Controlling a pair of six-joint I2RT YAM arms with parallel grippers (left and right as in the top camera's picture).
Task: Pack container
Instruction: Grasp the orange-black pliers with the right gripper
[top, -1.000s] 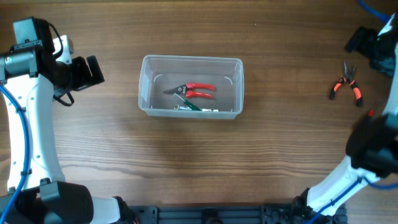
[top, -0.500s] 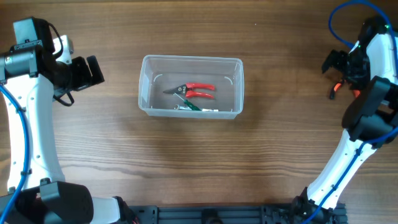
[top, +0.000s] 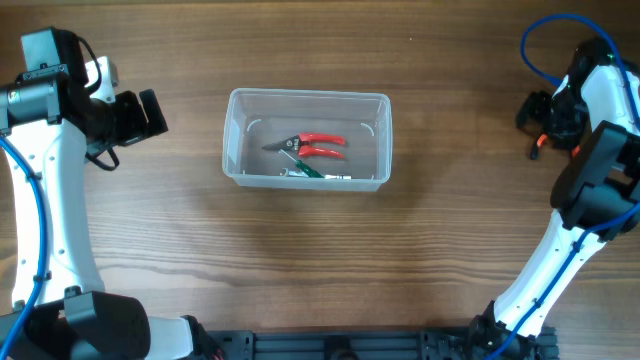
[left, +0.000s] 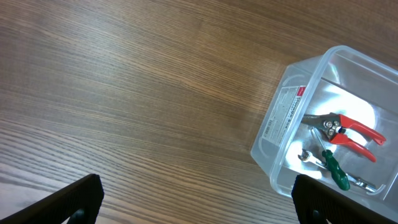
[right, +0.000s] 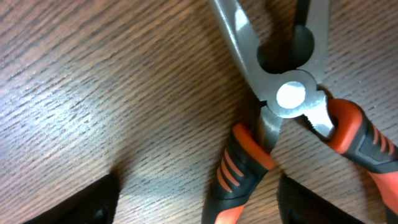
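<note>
The clear plastic container (top: 307, 138) stands on the table a little left of centre, also in the left wrist view (left: 323, 124). Inside lie red-handled snips (top: 312, 146) and a green-handled tool (top: 302, 168). Orange-and-black pliers (right: 280, 118) lie on the table at the far right, mostly hidden under my right arm in the overhead view (top: 537, 146). My right gripper (right: 199, 202) is open, low over the pliers, with one handle between its fingers. My left gripper (left: 196, 199) is open and empty, hovering left of the container.
Bare wooden tabletop (top: 330, 260) surrounds the container. The right arm's blue cable (top: 545, 35) loops above the pliers near the right edge. The left arm (top: 60, 90) stands at the far left.
My right arm has swung in from the right edge and come down over the orange pliers, covering most of them. The left arm and the container have not moved.
</note>
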